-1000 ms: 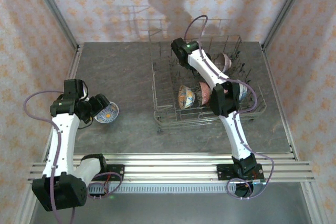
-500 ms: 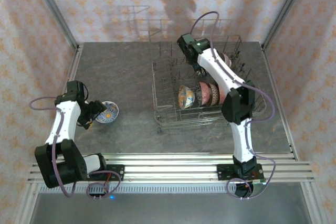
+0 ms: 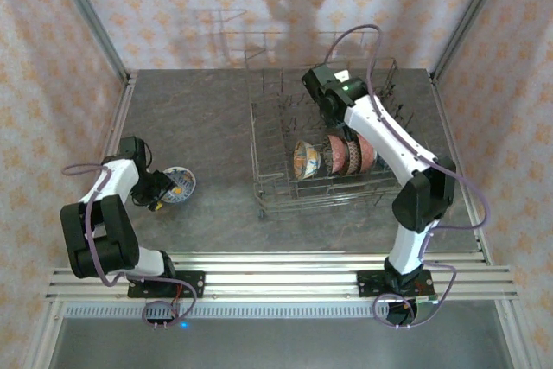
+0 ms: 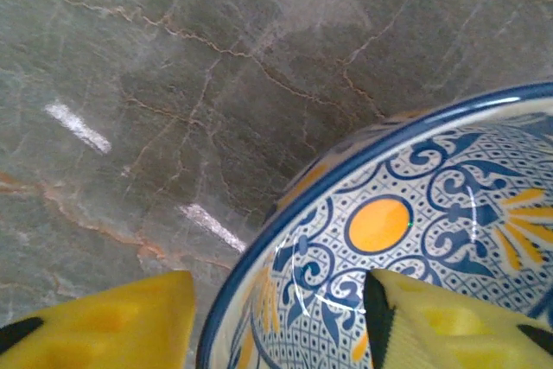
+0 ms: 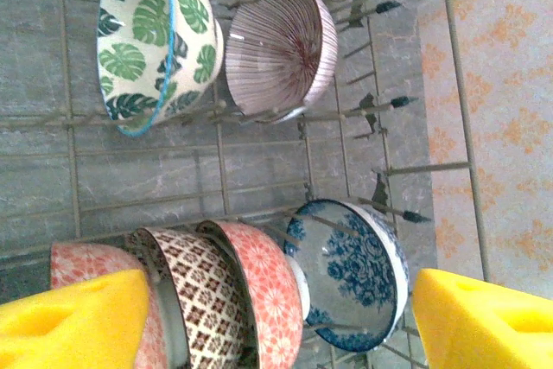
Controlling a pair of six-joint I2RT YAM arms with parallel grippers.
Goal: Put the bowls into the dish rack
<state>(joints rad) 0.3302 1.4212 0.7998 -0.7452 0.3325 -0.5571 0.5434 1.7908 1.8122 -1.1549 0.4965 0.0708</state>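
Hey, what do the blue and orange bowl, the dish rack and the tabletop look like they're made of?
Blue and orange bowl: likely glazed ceramic; glossy highlights streak across its painted pattern. Dish rack: thin grey metal wire, matte, possibly coated. Tabletop: grey and veined like stone, with a soft sheen; it could be printed laminate.

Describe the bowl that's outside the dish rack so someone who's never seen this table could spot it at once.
Find the big wire dish rack on the right of the grey stone table, then look across to the table's left side. One bowl sits there alone on bare stone, the left gripper open astride its rim; blue-and-white lattice inside with orange dots.
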